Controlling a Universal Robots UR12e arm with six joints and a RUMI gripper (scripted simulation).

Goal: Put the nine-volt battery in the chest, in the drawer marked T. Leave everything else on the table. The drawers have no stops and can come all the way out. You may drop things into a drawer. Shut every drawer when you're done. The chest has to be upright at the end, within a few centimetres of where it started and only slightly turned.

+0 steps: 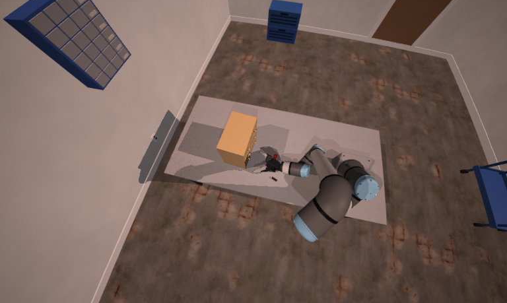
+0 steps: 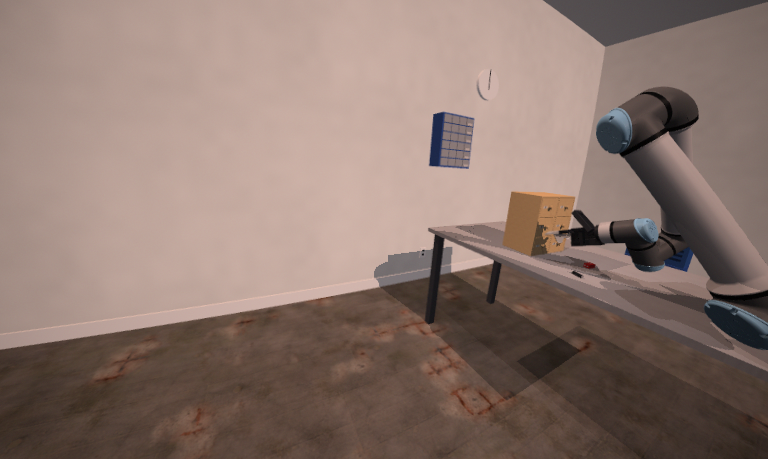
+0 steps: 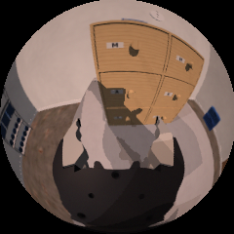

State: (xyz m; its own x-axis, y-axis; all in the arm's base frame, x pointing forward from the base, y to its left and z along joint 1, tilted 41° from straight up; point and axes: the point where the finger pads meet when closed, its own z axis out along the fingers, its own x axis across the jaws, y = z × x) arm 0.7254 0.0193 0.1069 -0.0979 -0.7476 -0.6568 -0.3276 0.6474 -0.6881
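Observation:
The tan wooden chest (image 1: 237, 138) stands upright on the table's left half. It also shows in the exterior view (image 2: 538, 222). The wrist view faces its drawer front (image 3: 146, 73); the drawers look shut, and the small label letters are too blurred to read, except an M (image 3: 115, 45) at the top left. My gripper (image 1: 263, 162) is open and empty, level with the lower drawers and just short of the front (image 3: 126, 114). A small red thing (image 1: 274, 156) and a small black thing (image 1: 273, 178) lie on the table beside the gripper. I cannot tell which is the battery.
The arm's base (image 1: 360, 182) sits on the table's right half. A blue wall cabinet (image 1: 68, 32), a blue drawer unit (image 1: 284, 21) by the far wall and a blue cart (image 1: 491, 197) at the right are all off the table.

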